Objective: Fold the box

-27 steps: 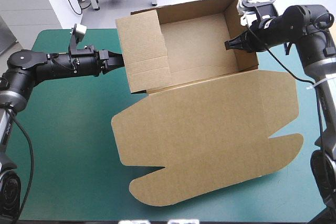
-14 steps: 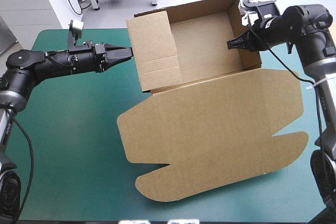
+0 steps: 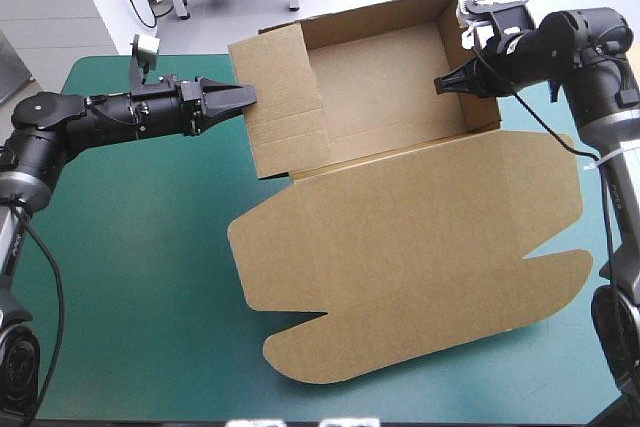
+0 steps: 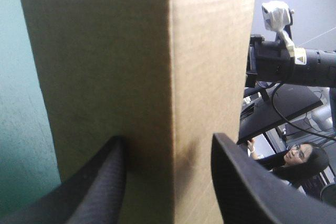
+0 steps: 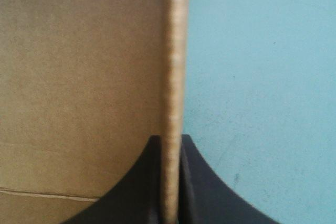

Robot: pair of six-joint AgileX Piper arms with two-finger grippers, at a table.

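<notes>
The brown box [image 3: 400, 237] is held up as an open tray over the back of the table, its lid spread out toward the front. My left gripper [image 3: 243, 97] is open, its black fingertips against the outside of the tray's left wall [image 3: 280, 97]. In the left wrist view that wall [image 4: 121, 66] fills the space ahead of the left gripper [image 4: 168, 140], whose fingers stand apart. My right gripper [image 3: 442, 84] is shut on the tray's right wall [image 3: 468, 67]. The right wrist view shows the right gripper [image 5: 170, 148] pinching the wall's edge [image 5: 173, 66].
Teal-green cover [image 3: 130, 247] shows to the left of the box and in a strip along the front edge. The lid's rounded flaps [image 3: 300, 357] reach close to the front edge, and its right side lies near the table's right edge.
My left gripper has gone from shut to open and pushed right against the left wall. The whole box has shifted a little to the right. The right gripper has kept its grip.
</notes>
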